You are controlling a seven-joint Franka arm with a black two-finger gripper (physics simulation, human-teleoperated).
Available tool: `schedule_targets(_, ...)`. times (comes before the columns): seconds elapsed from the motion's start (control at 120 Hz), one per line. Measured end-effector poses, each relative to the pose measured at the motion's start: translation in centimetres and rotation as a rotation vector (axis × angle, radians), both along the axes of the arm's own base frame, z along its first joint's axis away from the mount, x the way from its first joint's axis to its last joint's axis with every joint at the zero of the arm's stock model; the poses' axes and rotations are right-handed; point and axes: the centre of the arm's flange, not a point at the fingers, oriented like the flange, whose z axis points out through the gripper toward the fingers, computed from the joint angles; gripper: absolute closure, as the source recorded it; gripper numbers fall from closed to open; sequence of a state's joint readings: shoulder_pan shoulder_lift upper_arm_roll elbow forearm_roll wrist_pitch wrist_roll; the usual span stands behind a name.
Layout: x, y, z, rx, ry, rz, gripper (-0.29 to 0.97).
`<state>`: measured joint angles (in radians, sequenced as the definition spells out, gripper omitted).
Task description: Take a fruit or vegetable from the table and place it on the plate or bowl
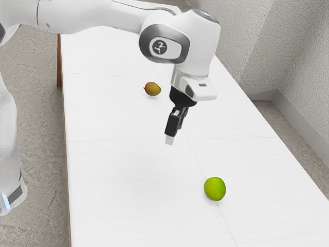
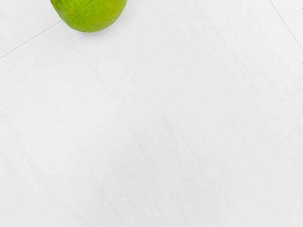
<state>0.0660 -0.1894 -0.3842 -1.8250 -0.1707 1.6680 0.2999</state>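
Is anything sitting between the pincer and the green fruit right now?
Nothing visible. Bare table lies between the pincer and the green fruit; the brownish fruit sits on the pincer's other side, off that path.

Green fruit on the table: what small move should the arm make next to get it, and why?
Probably shift the gripper sideways until it hangs over the green fruit. It hovers above the table, to the exterior view's left of the fruit and not over it, so lowering now would likely miss.
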Motion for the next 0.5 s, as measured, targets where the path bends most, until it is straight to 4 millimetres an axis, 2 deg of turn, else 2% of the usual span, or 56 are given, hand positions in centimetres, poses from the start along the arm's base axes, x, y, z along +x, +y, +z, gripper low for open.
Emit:
schedule_targets(0.25, 0.7, -3.2, -2.7, -0.009, 0.026, -0.049, 0.0)
schedule_targets(0.5, 1.6, -5.3, -4.7, -0.031, 0.033, -0.063, 0.0)
